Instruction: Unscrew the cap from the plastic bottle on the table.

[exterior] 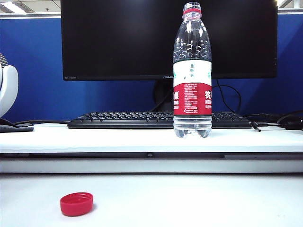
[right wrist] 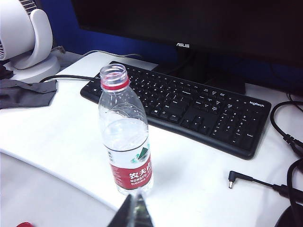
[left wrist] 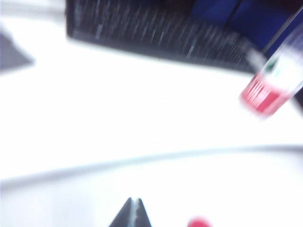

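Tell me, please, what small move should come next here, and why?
Probably just ease both arms clear. The cap already lies on the lower table, the plastic bottle stands open-necked on the raised step, and the left gripper and right gripper are shut, holding nothing.

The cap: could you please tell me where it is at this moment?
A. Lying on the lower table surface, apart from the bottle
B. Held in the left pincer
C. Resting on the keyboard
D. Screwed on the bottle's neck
A: the cap lies on the lower table surface, while the plastic bottle stands open-necked on the raised shelf, and the shut left pincer and shut right pincer hold nothing.
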`<state>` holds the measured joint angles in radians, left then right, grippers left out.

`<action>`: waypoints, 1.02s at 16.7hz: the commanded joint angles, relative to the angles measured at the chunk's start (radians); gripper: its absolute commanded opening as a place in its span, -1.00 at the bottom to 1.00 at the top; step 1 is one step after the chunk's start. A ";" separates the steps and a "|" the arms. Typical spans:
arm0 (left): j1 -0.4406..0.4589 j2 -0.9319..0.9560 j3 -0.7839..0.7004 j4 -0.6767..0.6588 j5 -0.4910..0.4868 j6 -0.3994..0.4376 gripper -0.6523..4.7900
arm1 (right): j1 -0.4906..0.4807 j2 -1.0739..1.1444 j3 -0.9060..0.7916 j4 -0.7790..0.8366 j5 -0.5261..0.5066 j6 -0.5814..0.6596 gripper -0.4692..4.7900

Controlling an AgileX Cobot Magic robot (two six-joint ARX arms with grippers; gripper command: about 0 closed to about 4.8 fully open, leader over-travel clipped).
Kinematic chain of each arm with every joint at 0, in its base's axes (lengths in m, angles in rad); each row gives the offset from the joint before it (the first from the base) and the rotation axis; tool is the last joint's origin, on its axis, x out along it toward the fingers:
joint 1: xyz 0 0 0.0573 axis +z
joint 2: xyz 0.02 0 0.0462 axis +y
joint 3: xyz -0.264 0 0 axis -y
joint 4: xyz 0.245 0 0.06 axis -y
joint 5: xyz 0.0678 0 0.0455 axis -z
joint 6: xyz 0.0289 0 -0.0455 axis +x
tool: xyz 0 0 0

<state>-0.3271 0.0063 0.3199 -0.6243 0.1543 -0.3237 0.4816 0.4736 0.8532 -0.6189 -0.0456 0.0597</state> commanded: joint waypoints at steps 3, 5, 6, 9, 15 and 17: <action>0.000 -0.003 0.003 -0.030 0.002 0.000 -0.78 | 0.000 0.000 0.005 0.016 0.002 0.000 -0.83; 0.000 -0.003 0.003 -0.026 -0.010 0.016 -0.78 | 0.000 0.000 0.005 0.016 0.002 0.000 -0.83; 0.001 -0.003 0.003 -0.024 -0.020 0.064 -0.78 | 0.000 0.000 0.005 0.016 0.002 0.000 -0.83; 0.000 -0.003 -0.019 0.025 -0.118 0.062 -0.78 | 0.000 0.000 0.005 0.016 0.000 0.000 -0.83; 0.071 -0.003 -0.269 0.584 -0.220 0.133 -0.78 | 0.000 0.000 0.005 0.016 0.002 0.000 -0.83; 0.100 -0.003 -0.311 0.665 -0.221 0.135 -0.78 | 0.000 0.000 0.005 0.017 0.002 0.000 -0.83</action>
<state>-0.2379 0.0055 0.0097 -0.0135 -0.0647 -0.1974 0.4816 0.4736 0.8532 -0.6189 -0.0452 0.0597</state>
